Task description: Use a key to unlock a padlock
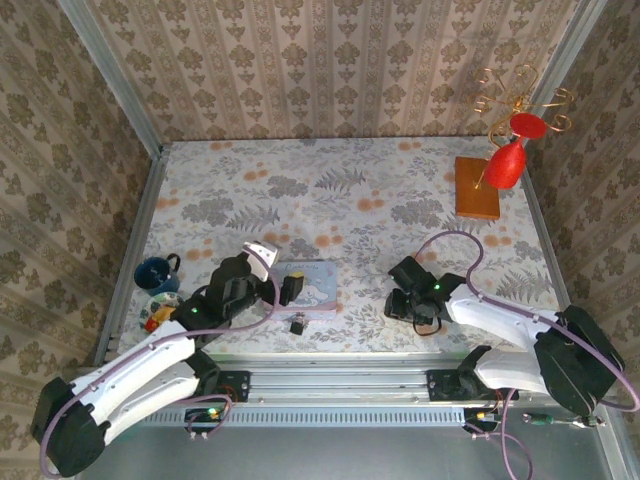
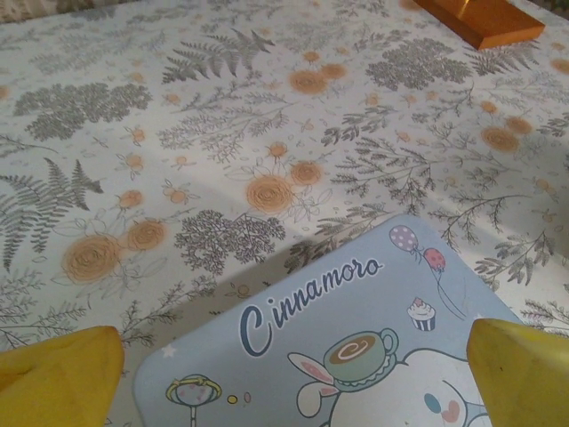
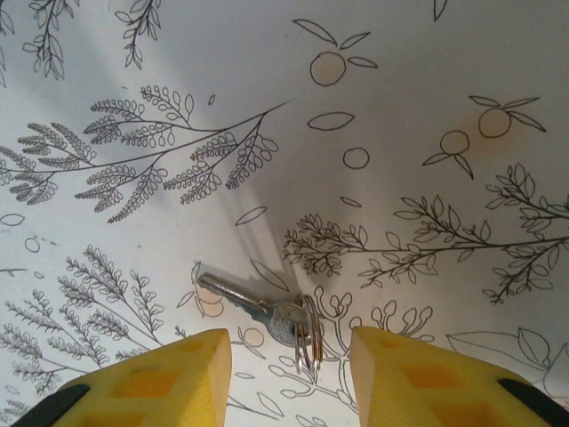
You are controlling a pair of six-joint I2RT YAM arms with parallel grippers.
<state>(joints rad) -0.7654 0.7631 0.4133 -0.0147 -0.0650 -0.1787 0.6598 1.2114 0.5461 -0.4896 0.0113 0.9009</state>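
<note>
The key (image 3: 253,308), a small silver one on a ring, lies flat on the patterned tablecloth. My right gripper (image 3: 289,365) hangs over it, a yellow finger (image 3: 160,378) on either side of its ring end, open and clear of the key. In the top view the right gripper (image 1: 398,292) is low over the table, right of centre. The padlock (image 1: 298,325) is a tiny dark block near the front edge, just below the pastel tin (image 1: 308,285). My left gripper (image 1: 276,273) is open wide at the tin's left end, its yellow fingertips (image 2: 67,374) over the tin (image 2: 356,311).
A blue mug (image 1: 155,273) and small colourful bits (image 1: 160,315) sit at the left edge. A wooden base (image 1: 478,187) with a gold wire stand and a red goblet (image 1: 508,160) stands back right. Metal rails and papered walls enclose the table.
</note>
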